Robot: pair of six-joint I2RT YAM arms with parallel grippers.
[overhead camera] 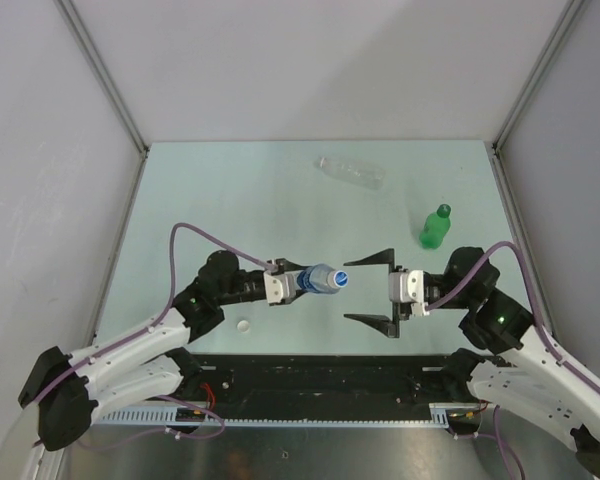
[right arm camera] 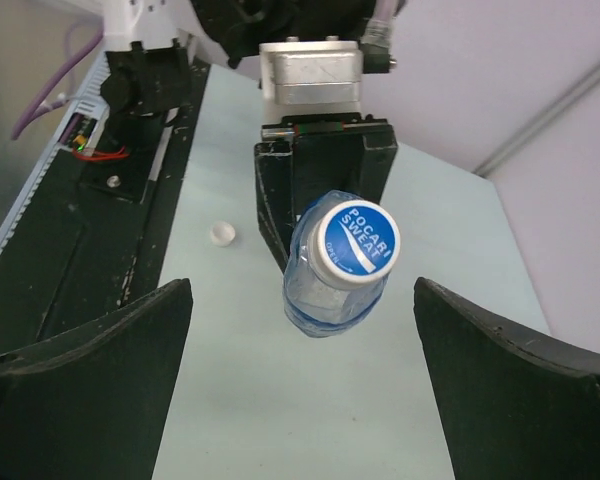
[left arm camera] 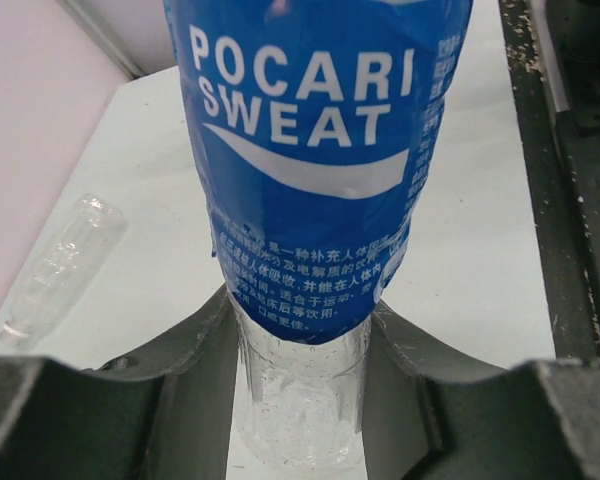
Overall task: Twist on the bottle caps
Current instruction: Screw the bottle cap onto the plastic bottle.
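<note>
My left gripper (overhead camera: 298, 283) is shut on the base of the clear bottle with the blue label (overhead camera: 320, 279) and holds it tilted upward above the table, neck towards the right arm. A white cap with a blue printed top (right arm camera: 355, 243) sits on its neck. My right gripper (overhead camera: 372, 290) is open and empty, its fingers either side of that cap and a little short of it. A loose white cap (overhead camera: 243, 325) lies on the table below the left gripper. The green bottle (overhead camera: 435, 227) stands upright at the right with a green cap on top. The unlabelled clear bottle (overhead camera: 350, 172) lies at the back.
Grey walls with metal posts enclose the pale green table (overhead camera: 230, 200) on three sides. A black rail with cables (overhead camera: 320, 375) runs along the near edge between the arm bases. The loose white cap also shows in the right wrist view (right arm camera: 221, 234).
</note>
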